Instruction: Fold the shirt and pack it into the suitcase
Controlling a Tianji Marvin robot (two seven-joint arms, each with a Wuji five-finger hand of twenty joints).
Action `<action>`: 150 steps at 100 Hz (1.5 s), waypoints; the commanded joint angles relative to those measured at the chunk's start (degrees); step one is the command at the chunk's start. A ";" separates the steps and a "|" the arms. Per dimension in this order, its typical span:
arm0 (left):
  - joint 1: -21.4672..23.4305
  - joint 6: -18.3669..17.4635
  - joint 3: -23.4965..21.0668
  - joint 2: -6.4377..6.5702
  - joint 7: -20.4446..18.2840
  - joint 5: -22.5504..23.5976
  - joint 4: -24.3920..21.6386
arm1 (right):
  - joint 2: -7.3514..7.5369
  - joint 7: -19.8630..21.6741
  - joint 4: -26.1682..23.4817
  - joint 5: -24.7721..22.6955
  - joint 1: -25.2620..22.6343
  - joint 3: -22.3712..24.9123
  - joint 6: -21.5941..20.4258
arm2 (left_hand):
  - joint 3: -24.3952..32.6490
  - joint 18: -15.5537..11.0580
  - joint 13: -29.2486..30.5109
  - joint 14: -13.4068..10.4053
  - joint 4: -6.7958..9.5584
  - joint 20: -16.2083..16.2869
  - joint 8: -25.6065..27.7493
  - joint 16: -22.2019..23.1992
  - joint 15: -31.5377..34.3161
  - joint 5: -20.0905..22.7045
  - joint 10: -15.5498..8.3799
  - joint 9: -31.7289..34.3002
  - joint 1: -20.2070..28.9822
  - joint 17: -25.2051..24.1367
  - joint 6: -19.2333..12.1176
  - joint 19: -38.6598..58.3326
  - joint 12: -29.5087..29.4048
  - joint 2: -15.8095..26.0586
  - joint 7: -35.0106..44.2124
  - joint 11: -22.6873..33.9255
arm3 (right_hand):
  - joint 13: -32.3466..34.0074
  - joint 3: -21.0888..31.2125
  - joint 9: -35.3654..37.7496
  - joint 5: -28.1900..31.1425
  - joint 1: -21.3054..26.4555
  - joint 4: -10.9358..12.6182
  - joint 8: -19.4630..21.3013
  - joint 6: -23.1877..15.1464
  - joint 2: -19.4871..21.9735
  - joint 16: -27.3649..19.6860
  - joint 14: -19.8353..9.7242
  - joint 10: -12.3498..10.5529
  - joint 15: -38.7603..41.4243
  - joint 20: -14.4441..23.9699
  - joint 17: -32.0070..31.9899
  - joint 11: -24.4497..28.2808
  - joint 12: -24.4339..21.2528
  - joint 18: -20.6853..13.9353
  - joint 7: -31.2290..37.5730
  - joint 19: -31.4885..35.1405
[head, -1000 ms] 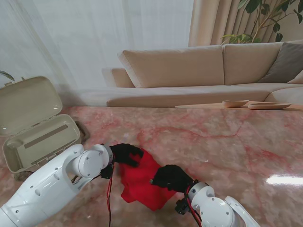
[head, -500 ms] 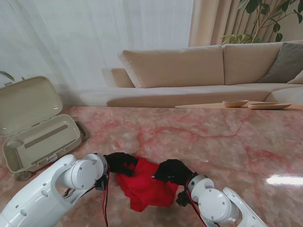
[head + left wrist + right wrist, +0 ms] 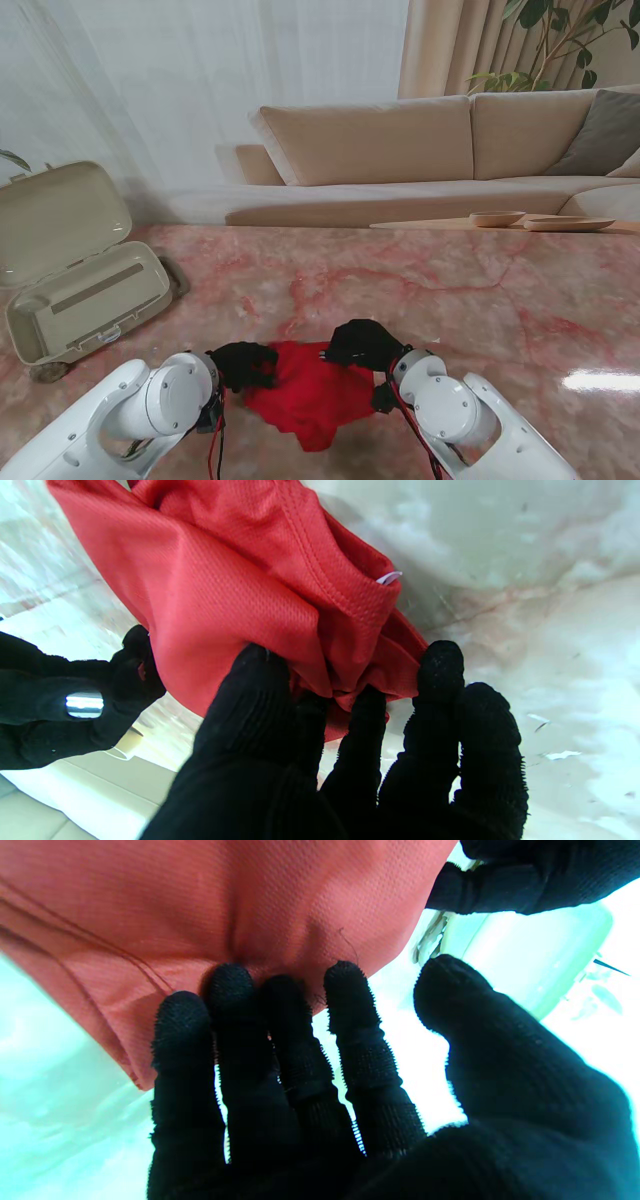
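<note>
The red shirt [image 3: 312,392] lies bunched on the marble table close in front of me. My left hand [image 3: 245,365], in a black glove, is part open at the shirt's left edge. In the left wrist view its fingers [image 3: 360,730] touch a gathered fold of the shirt [image 3: 240,595]. My right hand [image 3: 362,343] is at the shirt's far right corner. In the right wrist view its four fingers [image 3: 280,1005] press against the shirt [image 3: 200,905] while the thumb [image 3: 450,1000] stands apart, off the cloth. The beige suitcase [image 3: 85,295] lies open at the far left.
The suitcase lid [image 3: 58,218] stands up behind its tray. A beige sofa [image 3: 440,150] runs along the far side. A low wooden board with shallow bowls [image 3: 500,219] sits at the table's far right edge.
The shirt has stayed in about the same place. The left hand slid nearer, and the right hand moved up to the shirt's far edge.
</note>
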 commanded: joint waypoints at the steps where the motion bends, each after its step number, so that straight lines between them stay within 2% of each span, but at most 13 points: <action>1: 2.46 0.64 0.07 0.29 -0.68 -0.48 0.64 | -0.07 1.39 0.54 0.27 0.22 0.09 -0.67 | -2.17 1.88 1.12 2.94 0.96 -1.33 0.55 -1.31 -0.47 2.08 8.04 5.81 -0.82 0.39 1.98 -0.87 1.06 2.86 -0.70 1.83 | 0.18 1.00 0.71 0.41 1.00 -1.46 -0.80 -2.23 -1.19 -2.14 -1.89 -1.77 -1.40 -1.26 -0.64 -0.30 -0.02 -1.37 1.78 -0.90; 27: 7.96 1.82 -4.65 -0.65 2.81 -2.22 -4.54 | 0.38 2.35 -0.79 -0.51 -0.18 1.91 -4.03 | -2.37 2.58 0.45 3.30 0.87 -4.46 0.88 -3.07 -1.75 3.10 8.59 6.39 -1.55 0.09 3.21 -3.36 1.09 3.89 -1.30 1.80 | -0.46 1.35 0.02 -0.45 0.95 -1.68 -1.80 -2.27 -1.43 -2.42 -2.11 -1.80 -2.05 -1.57 -1.20 -0.91 -0.22 -1.85 2.33 -1.39; 51: 12.99 1.02 -8.74 -1.62 6.24 1.10 -10.24 | 0.85 2.48 -5.51 -2.19 -4.16 5.88 -7.21 | -2.36 2.80 0.90 3.26 0.85 -5.08 1.04 -3.32 -1.54 3.69 8.71 7.11 -1.65 0.45 3.51 -2.93 1.16 3.92 -1.53 1.97 | -0.82 1.02 -0.70 -1.23 0.24 -1.69 -2.44 -1.97 -0.68 -2.30 -1.59 -1.27 -2.03 -1.53 -1.37 -1.43 -0.34 -1.38 1.66 -1.41; 64: 15.26 0.61 -10.20 -2.13 8.21 3.54 -13.05 | 1.11 2.52 -8.52 -3.23 -7.43 8.30 -9.05 | -2.39 3.05 1.51 3.45 0.84 -5.09 1.18 -3.22 -1.07 4.32 8.67 7.80 -1.71 0.91 3.78 -2.28 1.25 3.88 -1.48 2.15 | -1.29 0.09 -1.29 -1.89 -0.26 -1.31 -2.20 -1.77 0.44 -1.53 -0.79 -0.70 -1.28 -0.55 -1.72 -1.84 -0.33 0.03 -0.14 -0.70; 76: 16.36 -1.09 -10.71 -2.89 11.46 4.36 -14.11 | 1.42 3.00 -10.49 -4.00 -10.09 9.97 -10.81 | -2.34 3.18 1.85 3.22 0.85 -5.05 1.34 -3.11 -0.74 5.09 8.70 8.18 -1.54 1.23 4.14 -1.82 1.35 3.60 -1.32 2.28 | -1.06 -0.40 -1.50 -2.88 -0.48 -1.16 -2.23 -1.84 1.18 -1.02 -0.39 -0.46 -0.69 0.05 -1.52 -2.02 -0.31 0.39 -1.44 -0.35; 88: 15.65 -4.78 -10.20 -3.72 14.95 1.24 -13.03 | 1.68 3.65 -11.55 -4.33 -12.06 10.85 -12.11 | -2.27 3.18 2.15 3.01 0.85 -5.02 1.62 -2.97 -0.44 6.10 8.41 8.67 -1.17 1.30 4.01 -1.55 1.58 3.18 -0.89 2.70 | -0.93 -1.61 -1.97 -4.13 0.01 -0.78 -2.14 -1.90 2.16 0.04 -0.22 -0.24 0.42 1.34 -0.99 -2.22 -0.17 0.38 -3.57 0.35; 99: 13.67 -7.94 -8.90 -4.06 16.09 -2.10 -10.97 | 1.65 2.75 -11.88 -5.48 -13.40 10.84 -13.29 | -2.14 3.19 2.32 2.81 0.87 -4.99 1.97 -2.86 -0.24 7.26 8.09 9.11 -0.59 1.36 3.93 -1.36 1.84 2.83 -0.23 3.19 | -0.42 -1.79 -2.21 -4.94 0.44 -0.67 -2.25 -2.00 2.37 0.44 -0.23 -0.17 1.02 1.89 -0.45 -2.26 -0.15 0.20 -4.29 0.88; 124: 8.84 -12.59 -5.75 -3.92 14.61 -7.22 -6.20 | 2.01 3.16 -10.58 -7.13 -13.35 9.17 -14.30 | -2.08 2.63 2.77 2.23 0.85 -4.58 2.63 -2.36 0.56 9.04 7.48 9.67 0.19 1.43 4.06 -0.42 2.25 2.67 1.21 4.05 | -0.27 -1.93 -2.74 -6.77 1.10 -0.65 -2.58 -2.28 2.85 1.12 -0.46 -0.08 2.01 2.95 -0.24 -2.42 -0.27 -0.07 -4.99 1.77; 141: 5.91 -14.10 -3.33 -3.90 14.34 -7.72 -2.46 | 2.05 3.39 -8.49 -6.80 -11.79 7.30 -13.86 | -2.24 1.95 2.00 1.99 0.77 -2.35 2.90 -1.13 1.67 9.36 4.61 11.18 -0.14 0.15 3.04 2.51 2.42 3.10 2.10 4.55 | -0.64 -1.89 -2.62 -6.90 1.56 -0.71 -2.91 -2.51 2.77 0.62 -1.14 -0.65 1.22 2.91 -0.54 -2.62 -0.61 -0.32 -4.63 1.05; 150: 4.36 -14.47 -1.85 -3.90 14.38 -7.44 -0.36 | 2.09 3.39 -7.44 -7.37 -10.93 6.42 -13.37 | -2.25 1.74 1.72 2.04 0.74 -1.68 2.92 -0.76 1.86 9.37 4.07 11.70 -0.30 -0.22 2.98 3.12 2.49 3.37 2.27 4.68 | -1.03 -1.84 -2.57 -6.93 1.53 -0.71 -3.25 -2.40 2.88 0.32 -1.32 -0.72 0.70 2.85 -1.06 -3.03 -0.95 -0.33 -4.52 0.62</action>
